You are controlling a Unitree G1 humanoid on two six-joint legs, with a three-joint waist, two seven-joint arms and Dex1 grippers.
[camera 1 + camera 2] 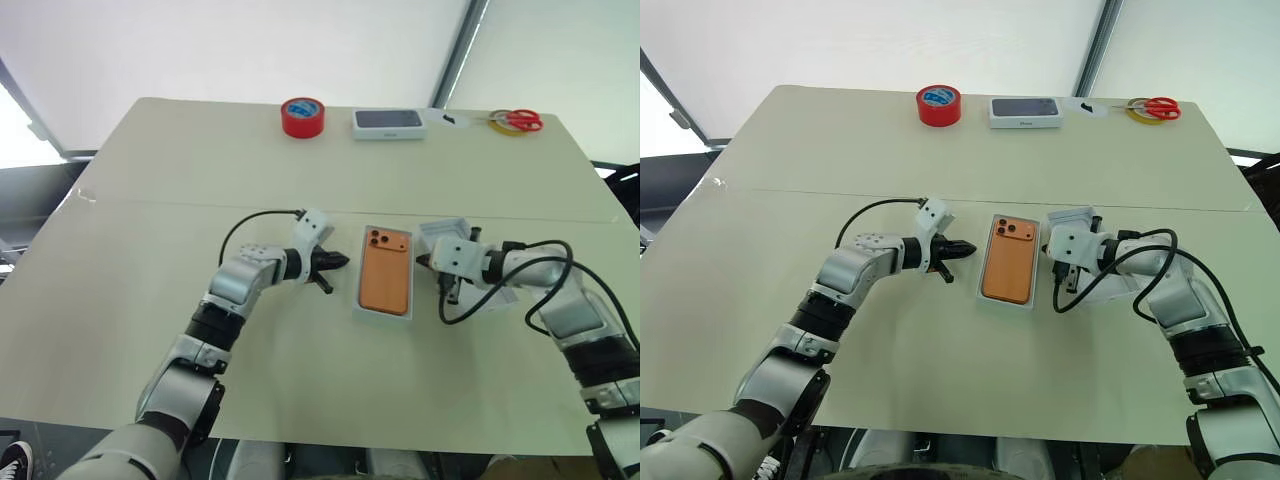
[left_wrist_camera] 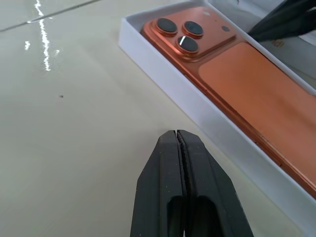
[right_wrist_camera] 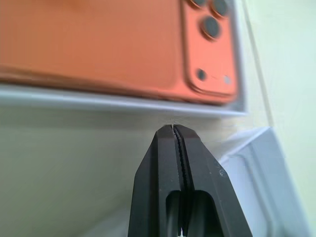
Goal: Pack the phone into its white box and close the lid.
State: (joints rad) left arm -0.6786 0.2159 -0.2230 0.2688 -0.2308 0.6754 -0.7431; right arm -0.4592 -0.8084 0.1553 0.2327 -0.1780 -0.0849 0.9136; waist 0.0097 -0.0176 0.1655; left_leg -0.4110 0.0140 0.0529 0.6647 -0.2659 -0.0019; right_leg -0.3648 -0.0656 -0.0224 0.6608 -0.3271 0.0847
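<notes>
My left gripper (image 1: 338,263) is pinched closed on nothing, its tips just beside the left wall of the white box (image 1: 357,303). My right gripper (image 1: 1051,251) is likewise closed and empty, close by the box's right wall. The phone (image 1: 386,278) already lies in the box, back up, with its camera cluster toward the far end of the table (image 1: 150,180).

What remains to handle is the lid (image 1: 440,233), which sits behind my right wrist, partly hidden, so I can't be sure which way it faces. I'd judge it light, stiff cardboard with thin walls that would dent under a hard squeeze and smooth faces that could slip. The sensible hold is across one long wall near its middle, or pinching opposite walls gently, keeping it level. The phone itself looks rigid and slick, with glass lenses; I'd avoid pressing on those when seating the lid.
</notes>
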